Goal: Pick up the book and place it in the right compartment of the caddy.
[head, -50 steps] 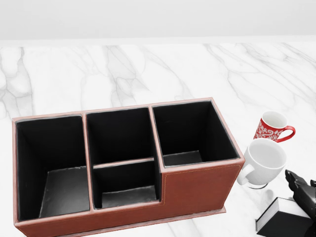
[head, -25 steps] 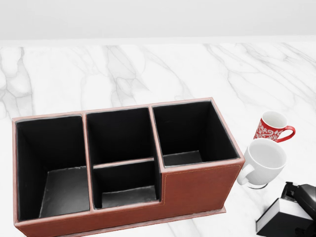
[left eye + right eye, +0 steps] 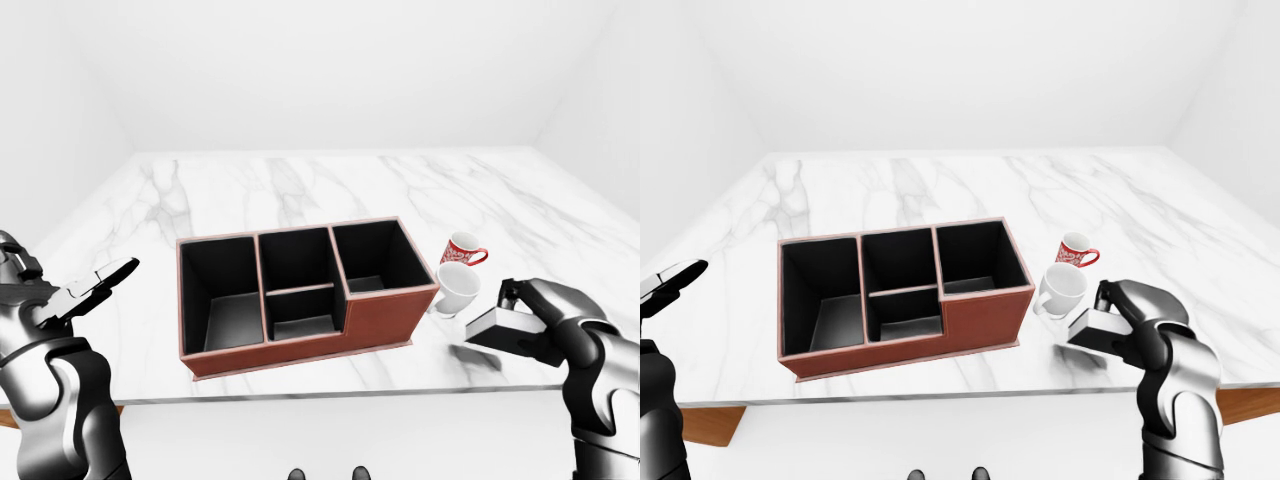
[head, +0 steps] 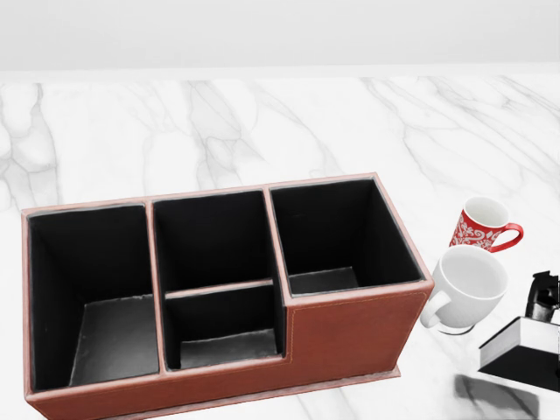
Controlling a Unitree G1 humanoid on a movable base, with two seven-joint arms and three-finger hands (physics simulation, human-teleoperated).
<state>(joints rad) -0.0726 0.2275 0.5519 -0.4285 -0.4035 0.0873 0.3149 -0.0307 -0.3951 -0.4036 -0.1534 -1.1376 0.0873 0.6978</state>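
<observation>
The book (image 4: pixel 523 348), black-covered with white page edges, hangs tilted just above the marble at the head view's lower right, its shadow on the table below. My right hand (image 3: pixel 515 310) is shut on it, fingers wrapped over its top edge. The brown caddy (image 4: pixel 350 328) stands in the middle of the table, and its right compartment (image 4: pixel 337 232) is black inside and holds nothing. The book is to the right of the caddy, past the mugs. My left hand (image 3: pixel 110 275) is open, raised in the air left of the caddy.
A white mug (image 4: pixel 468 284) stands close by the caddy's right end, between it and the book. A red patterned mug (image 4: pixel 481 223) sits just above it in the head view. The table's edge (image 3: pixel 330 398) runs below the caddy.
The book has come up off the table and shifted right in the head view, leaving a shadow where it lay. My right hand went from resting on it to gripping it.
</observation>
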